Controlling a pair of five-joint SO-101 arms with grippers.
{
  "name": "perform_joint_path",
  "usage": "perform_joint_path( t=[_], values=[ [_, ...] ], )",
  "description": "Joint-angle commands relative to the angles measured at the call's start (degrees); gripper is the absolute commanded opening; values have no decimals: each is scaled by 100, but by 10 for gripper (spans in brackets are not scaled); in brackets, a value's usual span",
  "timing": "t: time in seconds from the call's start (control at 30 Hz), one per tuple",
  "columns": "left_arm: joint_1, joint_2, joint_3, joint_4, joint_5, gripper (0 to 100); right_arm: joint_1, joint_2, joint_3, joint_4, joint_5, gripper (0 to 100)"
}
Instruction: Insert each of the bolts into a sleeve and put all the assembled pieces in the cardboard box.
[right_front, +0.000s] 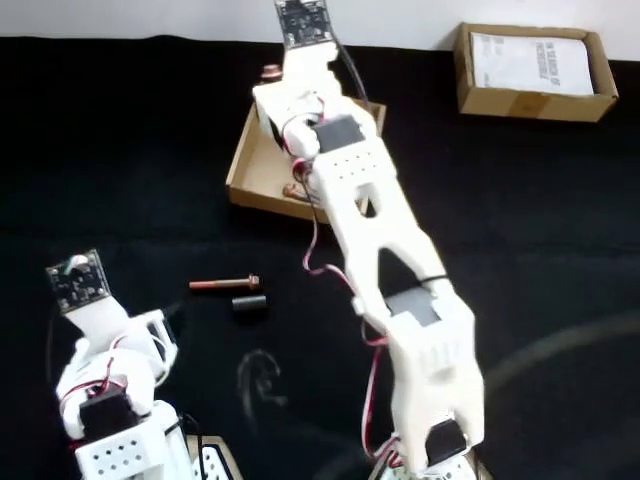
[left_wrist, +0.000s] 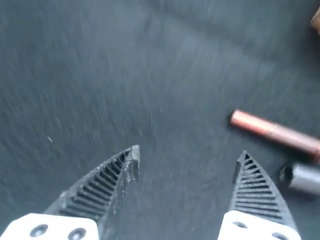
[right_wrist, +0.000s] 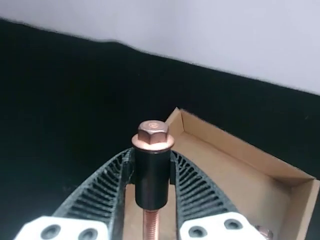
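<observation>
My right gripper (right_wrist: 151, 156) is shut on a black sleeve (right_wrist: 151, 180) with a copper bolt (right_wrist: 152, 134) pushed through it, head up. It holds this piece over the far end of the open cardboard box (right_wrist: 235, 150). From above, that gripper (right_front: 272, 85) sits at the far end of the box (right_front: 245, 165). A loose copper bolt (right_front: 225, 284) and a loose black sleeve (right_front: 250, 305) lie side by side on the black table. My left gripper (left_wrist: 187, 155) is open just above the table, short of the bolt (left_wrist: 275, 134) and sleeve (left_wrist: 302, 177).
A copper bolt head (right_wrist: 265, 232) lies inside the box, and a small copper piece (right_front: 295, 190) lies in the box beside the right arm. A second cardboard box (right_front: 530, 70) with a white sheet in it stands at the far right.
</observation>
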Motion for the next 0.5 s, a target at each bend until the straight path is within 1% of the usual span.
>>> perform_joint_path(
  t=[0.0, 0.07, 0.17, 0.33, 0.47],
  values=[
    [-40, -163, 251, -88, 26, 302, -22, 505, -1560, 620, 70, 7],
    [-40, -163, 242, -105, 26, 302, -48, 840, -2044, 1007, 88, 7],
    [-40, -163, 242, -105, 26, 302, -92, 1200, -2492, 1481, 404, 7],
    [-40, -171, 242, -105, 26, 302, -101, 1543, -2598, 1921, 800, 7],
    [-57, -171, 242, -105, 26, 302, -163, 1710, -2589, 2035, 1319, 8]
  ],
)
